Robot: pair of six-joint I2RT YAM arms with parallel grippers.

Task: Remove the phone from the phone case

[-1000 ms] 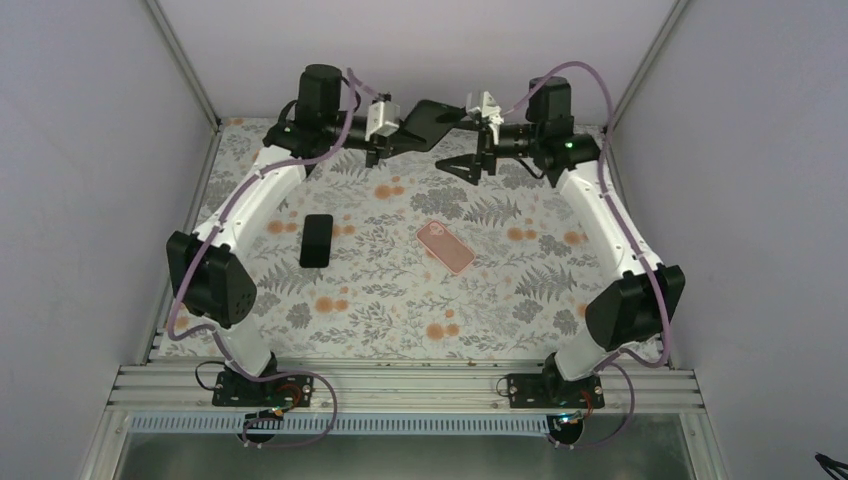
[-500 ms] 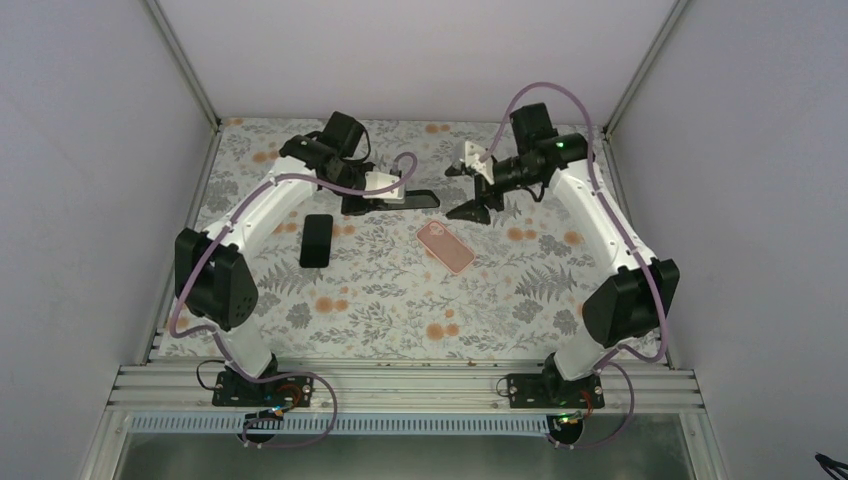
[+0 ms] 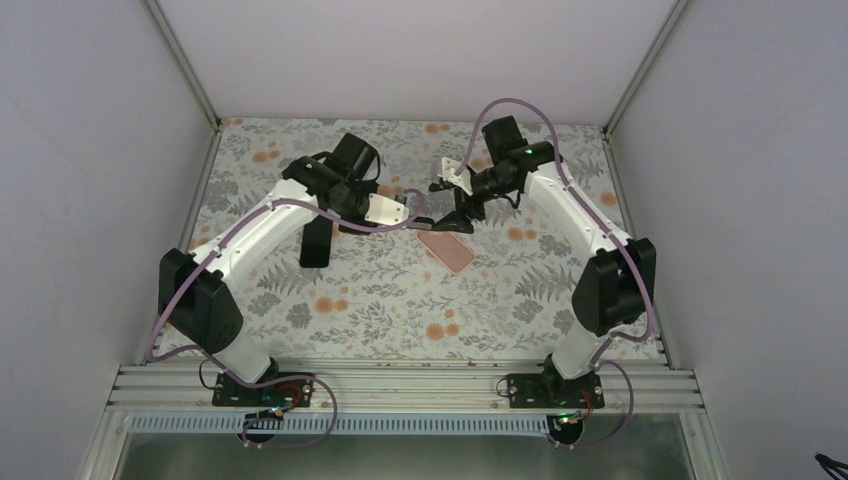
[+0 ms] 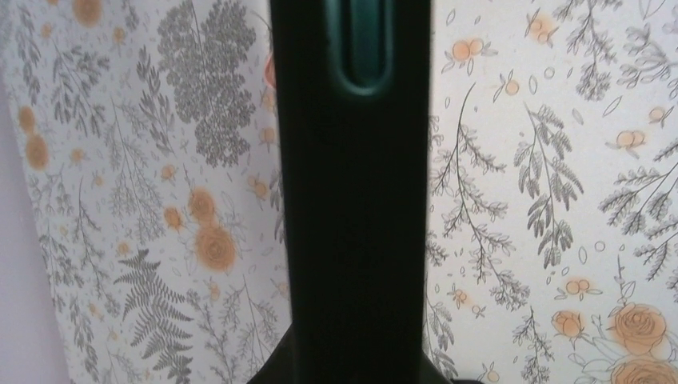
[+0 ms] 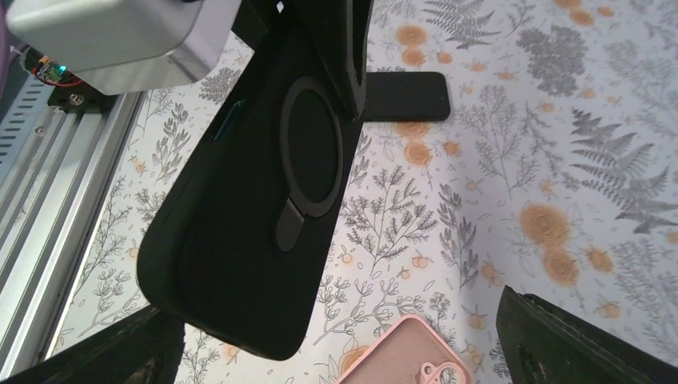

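My left gripper (image 3: 412,222) is shut on a dark phone case (image 3: 432,225) and holds it above the mat at the centre. The left wrist view shows the case edge-on (image 4: 352,200) between the jaws. The right wrist view shows its back (image 5: 256,208) with a round ring; whether a phone sits inside is hidden. My right gripper (image 3: 458,213) is open and empty, right beside the case's free end; in its own view it (image 5: 336,356) spans that end without touching it.
A pink case (image 3: 447,250) lies flat on the floral mat (image 3: 400,300) just in front of both grippers, also in the right wrist view (image 5: 400,356). A black phone-like slab (image 3: 316,242) lies on the mat at the left (image 5: 404,96).
Both arms have come down from the back wall toward the middle. The left one carried the dark case along. The right gripper has closed in on the case's free end.
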